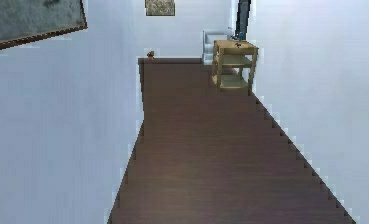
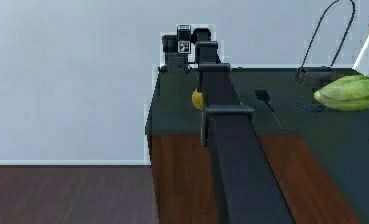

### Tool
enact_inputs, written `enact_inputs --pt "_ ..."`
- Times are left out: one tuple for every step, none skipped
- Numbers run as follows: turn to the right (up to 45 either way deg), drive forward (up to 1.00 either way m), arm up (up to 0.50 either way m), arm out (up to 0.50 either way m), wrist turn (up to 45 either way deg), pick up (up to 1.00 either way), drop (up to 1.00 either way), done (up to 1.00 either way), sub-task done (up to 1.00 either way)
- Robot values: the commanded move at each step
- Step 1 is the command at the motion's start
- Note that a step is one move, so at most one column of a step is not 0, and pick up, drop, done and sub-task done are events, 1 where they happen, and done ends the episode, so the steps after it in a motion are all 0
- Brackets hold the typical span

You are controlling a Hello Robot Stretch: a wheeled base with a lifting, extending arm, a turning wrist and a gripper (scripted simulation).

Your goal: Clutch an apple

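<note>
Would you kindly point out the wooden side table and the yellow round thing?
wooden side table (image 1: 232, 50): forward view, top's front edge.
yellow round thing (image 2: 196, 98): arm side view, visible left part.

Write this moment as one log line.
arm: over dark table | gripper: at far edge | holds: cannot tell | yellow round thing: on table, beside arm

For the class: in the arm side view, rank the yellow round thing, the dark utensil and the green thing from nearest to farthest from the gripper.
1. The yellow round thing, farthest left of the three, just below the gripper in the picture.
2. The dark utensil, in the middle of the three.
3. The green thing, at the view's right edge.
</note>
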Motion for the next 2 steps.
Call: enact_inputs --pt "0.0 0.0 0.0 0.0 30.0 0.0 0.0 0.0 0.0" --pt "0.0 0.0 -0.1 0.0 0.0 0.0 0.0 0.0 0.0"
